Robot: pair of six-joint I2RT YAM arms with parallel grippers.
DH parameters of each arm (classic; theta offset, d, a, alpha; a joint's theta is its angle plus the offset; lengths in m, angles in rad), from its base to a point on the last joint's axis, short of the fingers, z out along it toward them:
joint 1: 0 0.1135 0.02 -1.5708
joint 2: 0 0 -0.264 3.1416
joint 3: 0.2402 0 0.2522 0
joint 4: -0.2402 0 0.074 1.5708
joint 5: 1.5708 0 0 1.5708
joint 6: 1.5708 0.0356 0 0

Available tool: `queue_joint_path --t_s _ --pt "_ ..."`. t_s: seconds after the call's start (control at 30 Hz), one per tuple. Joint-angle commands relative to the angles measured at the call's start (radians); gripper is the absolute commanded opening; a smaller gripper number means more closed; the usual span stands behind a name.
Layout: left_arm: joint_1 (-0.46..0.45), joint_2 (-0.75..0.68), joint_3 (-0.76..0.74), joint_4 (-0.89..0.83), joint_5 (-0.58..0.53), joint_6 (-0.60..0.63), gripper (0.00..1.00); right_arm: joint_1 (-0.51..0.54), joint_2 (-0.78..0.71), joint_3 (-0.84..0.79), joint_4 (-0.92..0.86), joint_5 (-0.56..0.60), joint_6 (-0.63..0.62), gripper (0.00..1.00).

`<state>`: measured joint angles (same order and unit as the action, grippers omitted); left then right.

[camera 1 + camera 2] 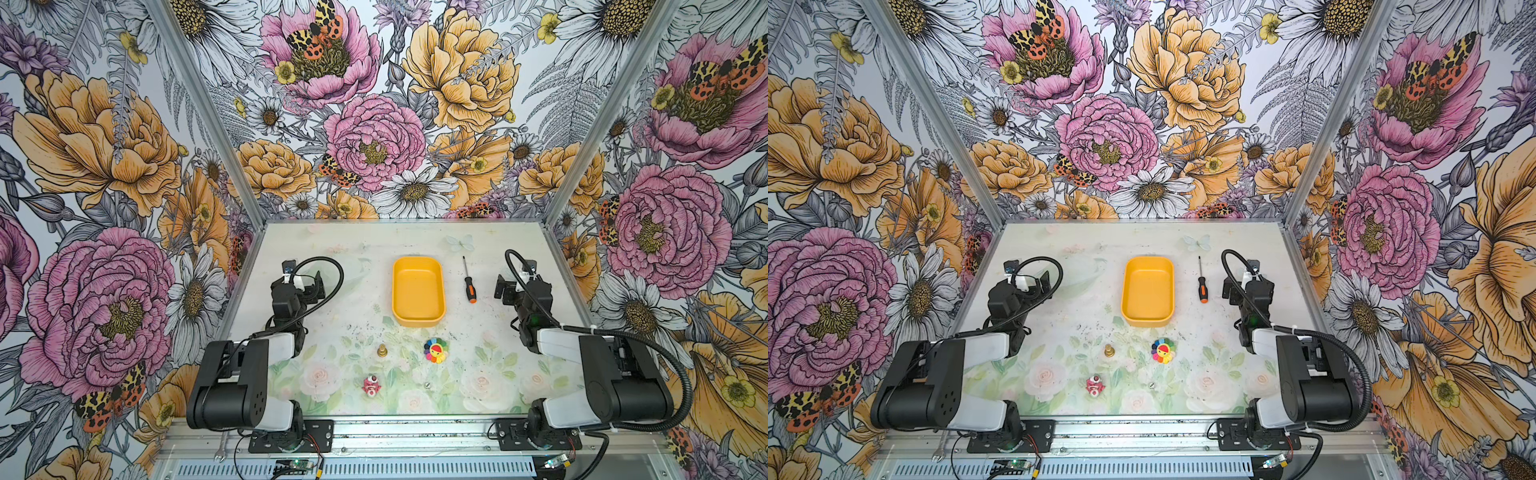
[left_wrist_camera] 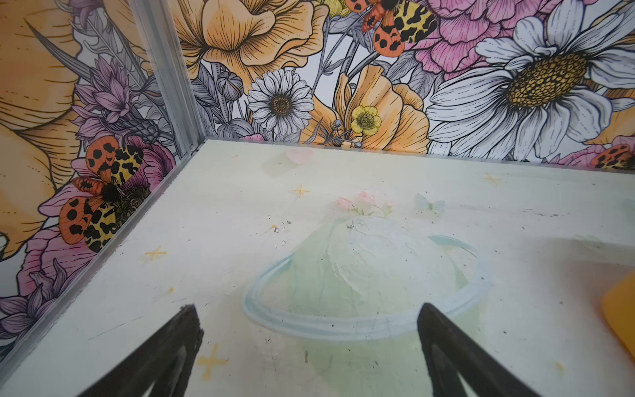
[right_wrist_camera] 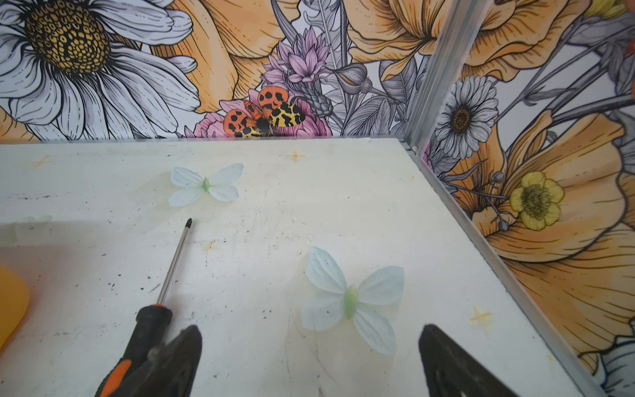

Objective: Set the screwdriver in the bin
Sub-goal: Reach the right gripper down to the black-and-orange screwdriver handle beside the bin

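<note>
Lying flat on the table [image 1: 353,249], the screwdriver [image 1: 468,282] sits just beside the yellow bin [image 1: 417,321], on its right. Its tip points at the back wall and its orange butt points toward the robot. It looks light, stiff and slim. The thin metal shaft is likely slick and sits low, so the fatter black handle [image 3: 151,323] is the place to pinch, across its width. Being round, it may roll if nudged.

The right gripper [image 3: 309,330] hangs close by with its jaws spread wide, holding nothing, and one finger sits right alongside that handle. The left gripper [image 2: 305,309] is also wide open and empty, well apart on the bin's far side.

The tabletop is smooth, pale and scuffed, with faint printed butterflies. A rainbow flower toy [image 1: 435,350], a brass piece [image 1: 382,351] and a pink figurine [image 1: 371,385] sit nearer the front, clear of the path. Flowered walls close in on three sides.
</note>
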<state>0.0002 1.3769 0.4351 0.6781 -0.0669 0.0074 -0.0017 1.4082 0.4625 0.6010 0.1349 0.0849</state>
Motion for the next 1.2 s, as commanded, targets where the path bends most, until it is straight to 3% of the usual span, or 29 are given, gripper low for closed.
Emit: queue_joint_path --t_s 0.0,0.17,0.27,0.33,0.57,1.17 --pt "-0.013 -0.104 0.108 -0.249 0.043 -0.005 0.99 -0.004 -0.088 0.132 -0.318 -0.031 0.054 0.99" --pt "-0.048 -0.182 0.203 -0.451 0.169 -0.092 0.99 0.0 -0.067 0.347 -0.738 -0.28 0.135 0.98" --pt "-0.101 -0.198 0.209 -0.472 0.178 -0.152 0.99 0.022 -0.023 0.385 -0.8 -0.415 0.222 0.95" --pt "-0.134 -0.199 0.205 -0.473 0.178 -0.182 0.99 0.048 0.005 0.383 -0.8 -0.445 0.264 0.95" --pt "-0.179 -0.119 0.225 -0.484 0.236 -0.213 0.99 0.148 0.127 0.396 -0.801 -0.383 0.307 0.92" --pt "-0.185 -0.039 0.287 -0.536 0.312 -0.216 0.99 0.18 0.319 0.549 -0.901 -0.273 0.319 0.81"
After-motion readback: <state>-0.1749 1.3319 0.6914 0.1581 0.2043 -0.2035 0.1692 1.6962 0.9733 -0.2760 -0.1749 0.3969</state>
